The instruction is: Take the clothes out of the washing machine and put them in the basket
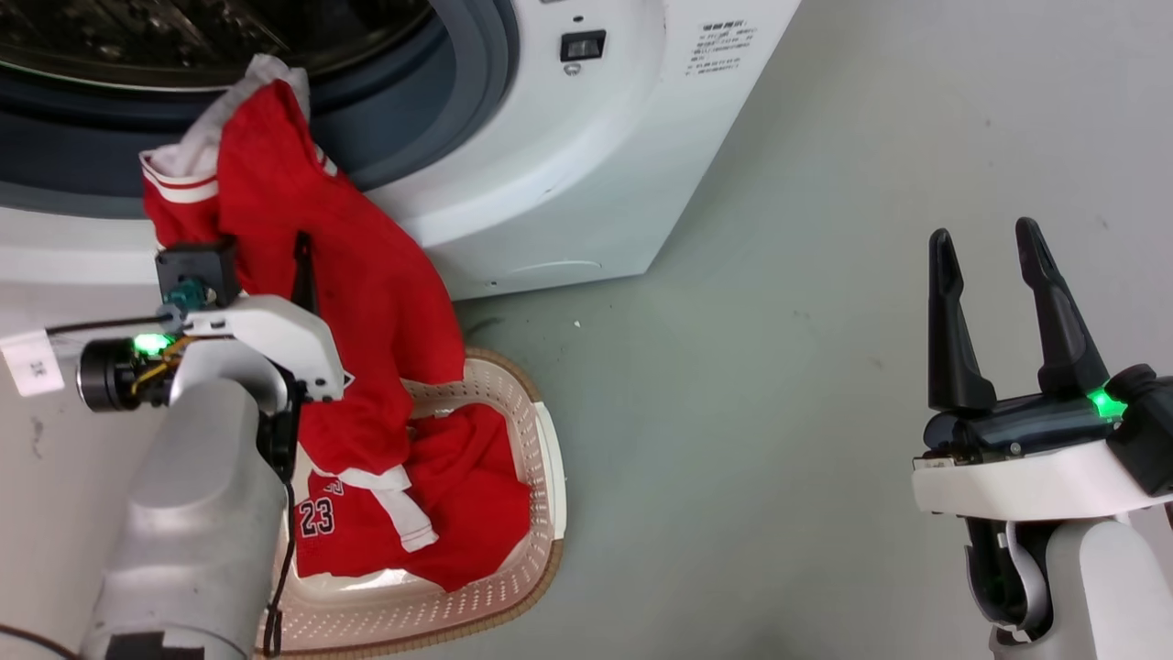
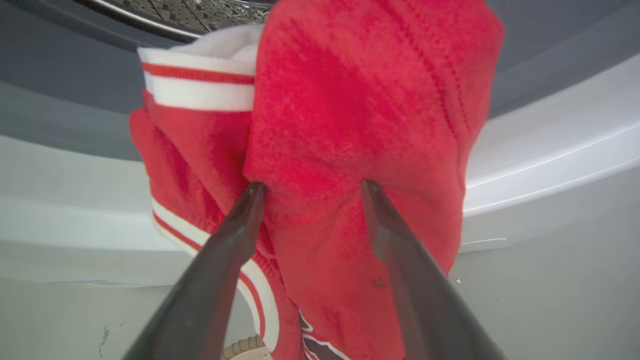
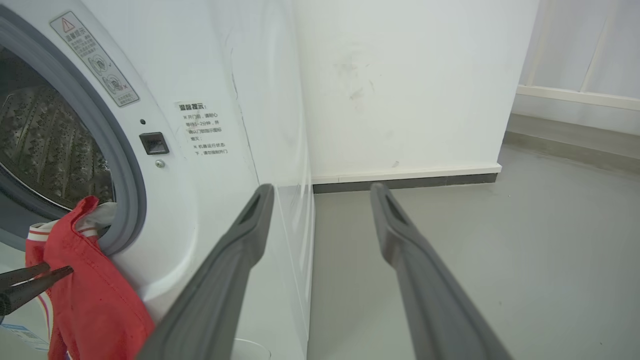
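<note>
A red garment (image 1: 357, 275) with white-and-red striped edging hangs from the washing machine's (image 1: 586, 165) grey porthole rim down into the basket (image 1: 541, 513). Another red piece, marked "23" (image 1: 316, 516), lies in the basket. My left gripper (image 2: 311, 186) is open, its fingertips (image 2: 255, 192) pressed against the hanging red garment (image 2: 350, 100), with cloth showing between the fingers. It also shows from the side as the left gripper (image 3: 57, 272) at the garment (image 3: 95, 300) below the porthole. My right gripper (image 1: 982, 234) stands open and empty over the floor, far right of the basket.
The perforated steel drum (image 3: 45, 140) is open behind the rim. Grey floor (image 1: 779, 412) stretches between the basket and my right arm. Past the machine's side stands a white wall with a dark skirting strip (image 3: 405, 182). A white tag (image 1: 32, 362) hangs on my left arm.
</note>
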You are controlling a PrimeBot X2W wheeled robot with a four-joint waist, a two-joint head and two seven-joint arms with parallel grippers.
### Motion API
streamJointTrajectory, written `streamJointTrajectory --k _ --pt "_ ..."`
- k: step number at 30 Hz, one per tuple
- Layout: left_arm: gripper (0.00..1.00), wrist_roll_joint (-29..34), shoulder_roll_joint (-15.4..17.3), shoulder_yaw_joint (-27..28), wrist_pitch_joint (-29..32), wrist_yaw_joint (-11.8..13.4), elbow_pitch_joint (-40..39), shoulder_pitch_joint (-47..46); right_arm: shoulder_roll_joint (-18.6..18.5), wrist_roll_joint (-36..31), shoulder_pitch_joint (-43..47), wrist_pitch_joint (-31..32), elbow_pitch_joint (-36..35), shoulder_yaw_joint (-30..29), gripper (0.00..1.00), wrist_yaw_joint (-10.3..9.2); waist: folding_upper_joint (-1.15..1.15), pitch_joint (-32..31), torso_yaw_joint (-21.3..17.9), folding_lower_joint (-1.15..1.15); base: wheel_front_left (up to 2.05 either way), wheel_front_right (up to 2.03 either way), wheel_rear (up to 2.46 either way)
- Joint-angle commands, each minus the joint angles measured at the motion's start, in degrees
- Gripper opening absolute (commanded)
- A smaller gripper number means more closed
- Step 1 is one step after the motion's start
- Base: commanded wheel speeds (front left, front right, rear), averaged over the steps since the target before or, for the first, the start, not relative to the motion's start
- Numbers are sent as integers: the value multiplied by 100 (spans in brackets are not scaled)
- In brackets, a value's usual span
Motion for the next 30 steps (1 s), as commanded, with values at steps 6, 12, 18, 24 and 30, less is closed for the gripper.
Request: streamJointTrajectory --k 6,12,18,24,30 --pt "100 44 80 58 -14 59 197 -415 8 33 -156 -11 -37 12 100 -4 0 223 -52 -1 0 0 0" --pt "100 78 108 86 -15 74 156 -613 8 53 -192 -11 -41 33 100 -4 0 279 -64 -1 0 0 0" --pt "100 112 110 89 -25 37 118 -694 8 79 -212 -11 -31 26 100 -4 0 315 -65 -1 0 0 0" --pt "0 132 114 81 -30 -18 201 -748 8 92 -241 -11 -26 6 100 -4 0 333 -71 -1 0 0 0" --pt "0 142 100 94 -43 -61 191 -658 8 98 -187 -11 23 -10 100 -4 0 260 -56 -1 0 0 0"
